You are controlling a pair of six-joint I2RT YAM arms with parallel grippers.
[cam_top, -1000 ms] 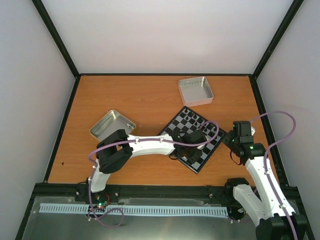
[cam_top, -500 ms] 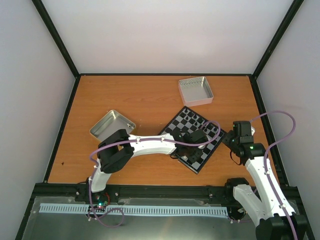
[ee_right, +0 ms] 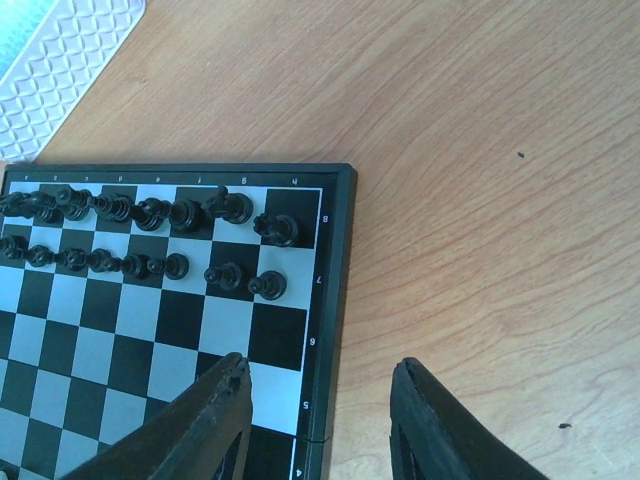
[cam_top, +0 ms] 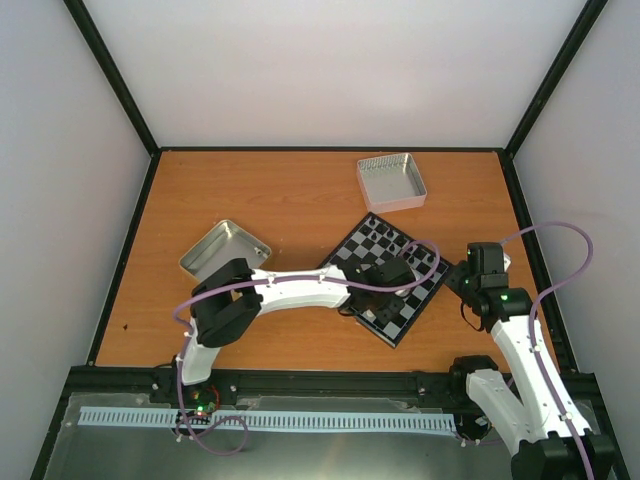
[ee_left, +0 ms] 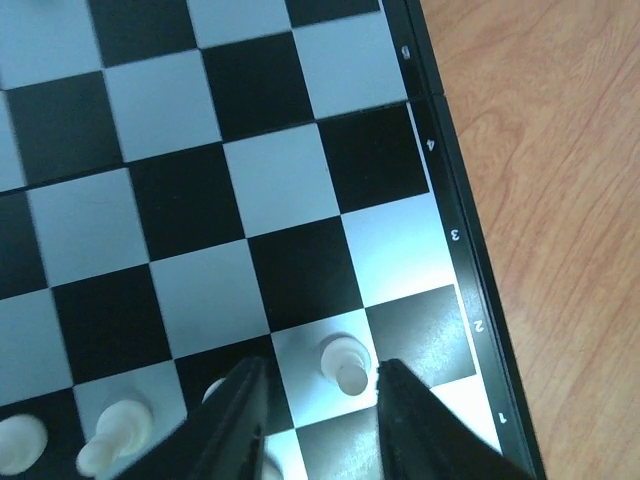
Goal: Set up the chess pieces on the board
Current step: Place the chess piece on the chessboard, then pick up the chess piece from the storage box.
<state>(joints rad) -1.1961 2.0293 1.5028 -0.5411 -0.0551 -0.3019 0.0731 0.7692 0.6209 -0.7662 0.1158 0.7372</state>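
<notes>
The board (cam_top: pixel 372 240) lies tilted right of the table's middle. In the left wrist view a cream-white pawn (ee_left: pixel 345 362) stands on a light square by the board's row 2 edge (ee_left: pixel 455 240). My left gripper (ee_left: pixel 318 385) is open around it, and a gap shows on both sides. More white pieces (ee_left: pixel 110 445) stand in the bottom left. From above, the left gripper (cam_top: pixel 385 280) is over the board's near half. My right gripper (ee_right: pixel 320 370) is open and empty above the board's edge (ee_right: pixel 335 300), near the black chessmen (ee_right: pixel 150 215). In the top view it (cam_top: pixel 465 280) is at the board's right corner.
A silver tray (cam_top: pixel 391 182) stands at the back behind the board. Another silver tray (cam_top: pixel 224 248) lies tilted at the left, beside the left arm. Bare wooden table (ee_right: pixel 480 150) lies to the right of the board. Black frame rails border the table.
Nothing has visibly moved apart from a very slight shift of the arms. Both grippers stay open where they were.
</notes>
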